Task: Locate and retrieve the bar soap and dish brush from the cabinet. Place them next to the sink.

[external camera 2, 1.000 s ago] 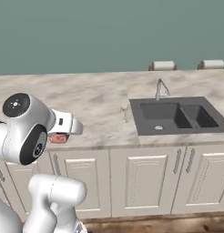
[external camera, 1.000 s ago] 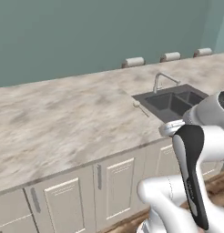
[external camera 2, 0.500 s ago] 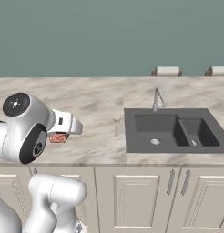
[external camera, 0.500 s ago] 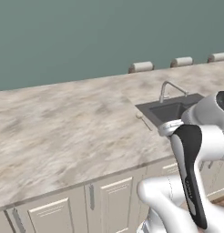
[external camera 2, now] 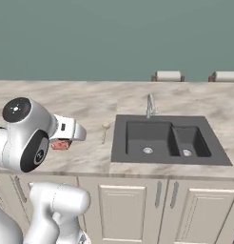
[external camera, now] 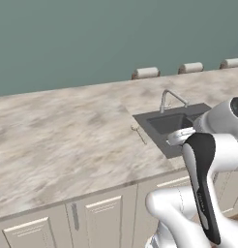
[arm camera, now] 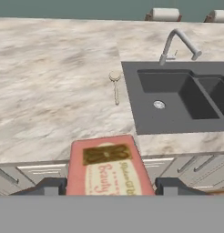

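My gripper (arm camera: 110, 187) is shut on the bar soap (arm camera: 107, 166), a reddish block with a gold label, held between the two dark fingers (arm camera: 49, 186) over the counter's front edge. From the right base view the soap (external camera 2: 61, 144) peeks out under the white hand, left of the sink. The dish brush (arm camera: 114, 76) lies flat on the marbled counter just left of the sink (arm camera: 132, 100), head toward the wall. It also shows as the thin brush (external camera 2: 105, 131) (external camera: 139, 133) beside the dark basin (external camera 2: 120, 143) (external camera: 150, 127). The cabinet is in view.
A curved silver faucet (arm camera: 175, 41) stands behind the basin. Pale cylinders (arm camera: 165, 14) line the counter's far edge by the teal wall. Lower cabinet doors (external camera 2: 133, 209) run beneath the counter. Bare marbled counter (arm camera: 50, 82) stretches left of the brush.
The whole picture has shifted: the base has driven along the counter, and the sink and brush now sit nearer the middle. The soap stays gripped.
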{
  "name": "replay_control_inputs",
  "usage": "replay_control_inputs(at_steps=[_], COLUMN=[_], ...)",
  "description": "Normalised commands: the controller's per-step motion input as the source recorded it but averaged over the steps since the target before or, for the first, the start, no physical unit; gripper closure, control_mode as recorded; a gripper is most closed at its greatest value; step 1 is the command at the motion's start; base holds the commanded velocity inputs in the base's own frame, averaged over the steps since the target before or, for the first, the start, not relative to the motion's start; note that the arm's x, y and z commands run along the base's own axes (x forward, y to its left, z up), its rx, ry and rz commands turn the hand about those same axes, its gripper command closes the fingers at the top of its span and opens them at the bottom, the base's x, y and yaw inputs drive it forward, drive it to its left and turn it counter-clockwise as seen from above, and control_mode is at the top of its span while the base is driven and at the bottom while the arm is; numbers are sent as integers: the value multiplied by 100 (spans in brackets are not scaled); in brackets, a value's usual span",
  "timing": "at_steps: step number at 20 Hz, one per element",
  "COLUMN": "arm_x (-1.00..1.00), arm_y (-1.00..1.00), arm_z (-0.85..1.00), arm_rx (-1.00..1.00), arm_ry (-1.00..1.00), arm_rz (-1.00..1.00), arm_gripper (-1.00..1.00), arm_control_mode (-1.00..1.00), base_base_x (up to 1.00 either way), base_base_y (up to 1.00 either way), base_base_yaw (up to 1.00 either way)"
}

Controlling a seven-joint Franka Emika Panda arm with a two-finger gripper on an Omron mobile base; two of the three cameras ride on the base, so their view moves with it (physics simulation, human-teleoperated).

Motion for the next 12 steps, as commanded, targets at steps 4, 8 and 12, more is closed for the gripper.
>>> replay_control_inputs(at_steps=[4,8,12], arm_x=[0,0,0], arm_y=[0,0,0], arm_z=[0,0,0], arm_rx=[0,0,0], arm_ry=[0,0,0], arm_rz=[0,0,0], arm_gripper=[100,100,100], arm_control_mode=[100,100,100], base_base_x=[42,16,4], base_base_y=[-43,-12,0], base_base_yaw=[9,7,2])
